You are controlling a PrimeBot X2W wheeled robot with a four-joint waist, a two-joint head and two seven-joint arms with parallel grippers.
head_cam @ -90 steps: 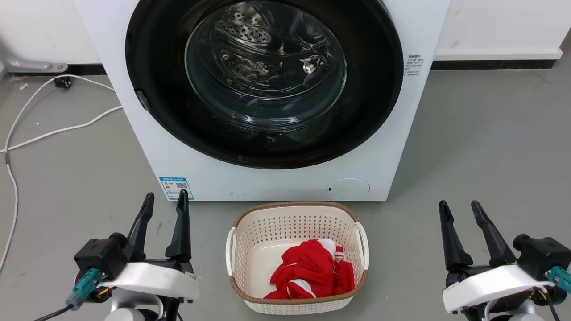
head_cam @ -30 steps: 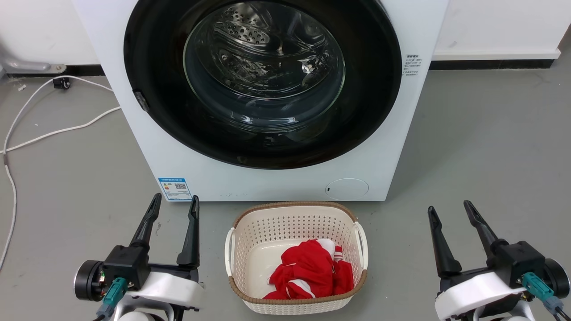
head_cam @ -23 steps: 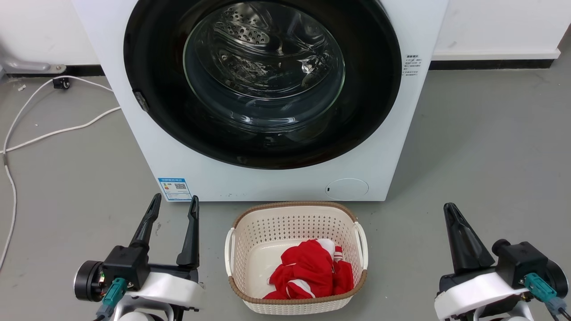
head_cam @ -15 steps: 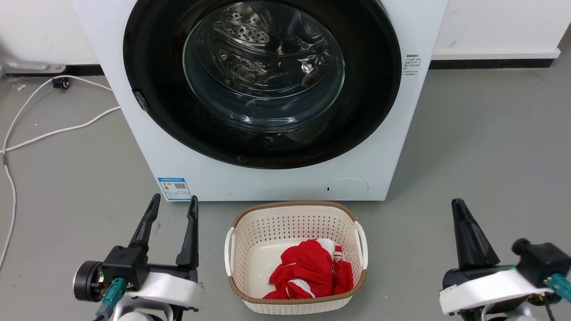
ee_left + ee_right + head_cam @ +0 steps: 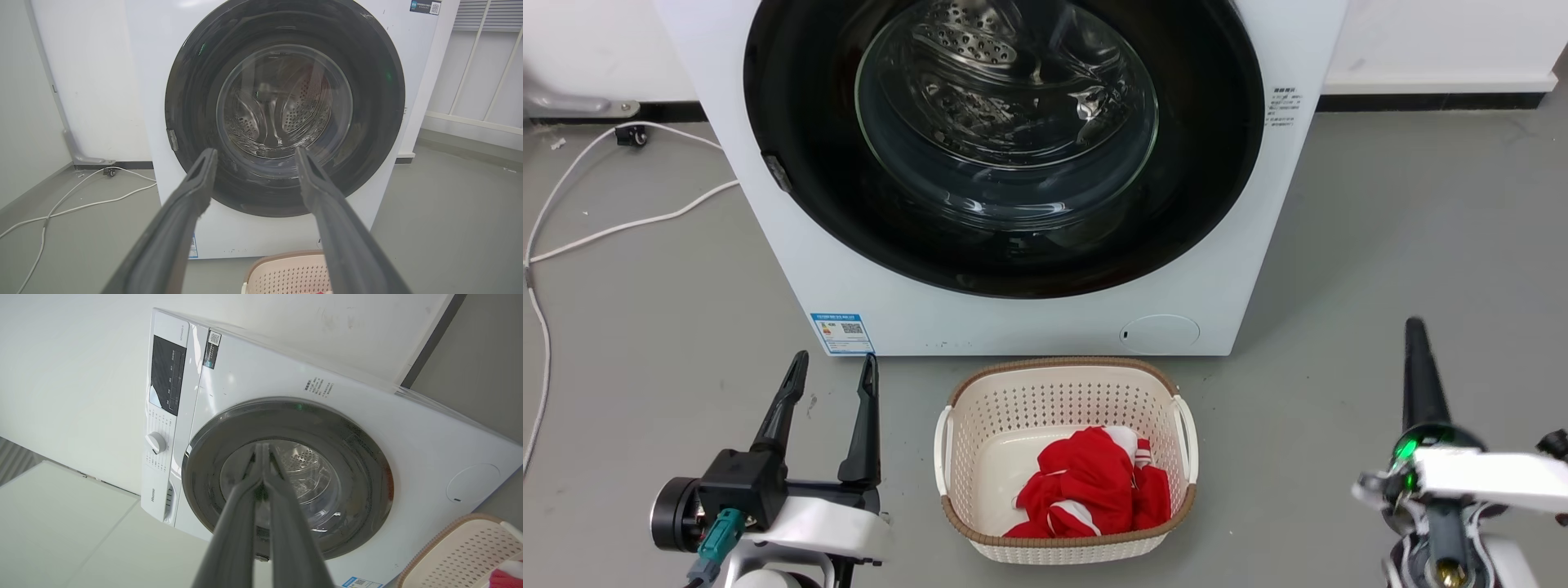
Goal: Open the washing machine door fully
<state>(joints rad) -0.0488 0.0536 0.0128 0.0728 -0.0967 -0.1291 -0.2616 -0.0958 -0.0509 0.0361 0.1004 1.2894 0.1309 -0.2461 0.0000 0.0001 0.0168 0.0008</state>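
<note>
Rolled edge-on since earlier, right gripper (image 5: 1414,335) (fingers pressed together) sits at 4 o'clock; left gripper (image 5: 835,361) gapes wide at 7; washing machine door (image 5: 1209,163) closed

Smooth grey floor (image 5: 1380,212), evenly lit, soft shadows. White wall (image 5: 1421,33) behind, dark skirting strip (image 5: 1437,102) along its foot. White cable (image 5: 629,225) looping over the floor at left, near a small black fitting (image 5: 631,135). Grey pipe or bracket (image 5: 572,104) at wall foot, too blurred to tell. White slatted panel (image 5: 486,16) on the right side.
</note>
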